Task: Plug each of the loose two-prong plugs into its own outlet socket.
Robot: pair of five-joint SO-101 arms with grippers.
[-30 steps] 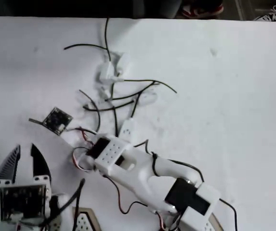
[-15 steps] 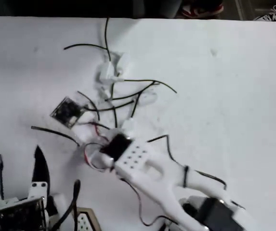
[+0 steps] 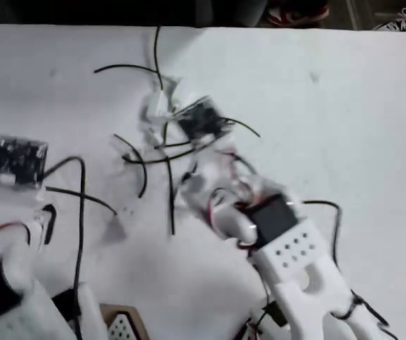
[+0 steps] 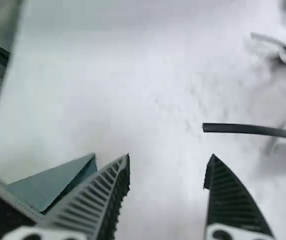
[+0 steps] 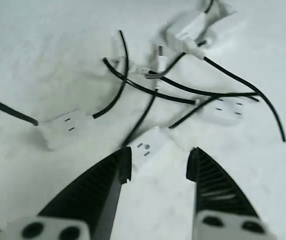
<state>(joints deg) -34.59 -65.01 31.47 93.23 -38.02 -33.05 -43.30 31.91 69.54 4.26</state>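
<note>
With right gripper (image 5: 158,152) jaws apart, centre over the outlet socket (image 5: 150,143) just ahead, descend squarely, close across its sides, clear of its black cord (image 5: 142,117).

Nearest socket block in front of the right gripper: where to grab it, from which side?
Pinch the nearest socket block by its two side walls, from above, the open right gripper straddling it. It lies flat, slotted face up, so that keeps the slots clear. Avoid the end where the black cord seems to join.
</note>
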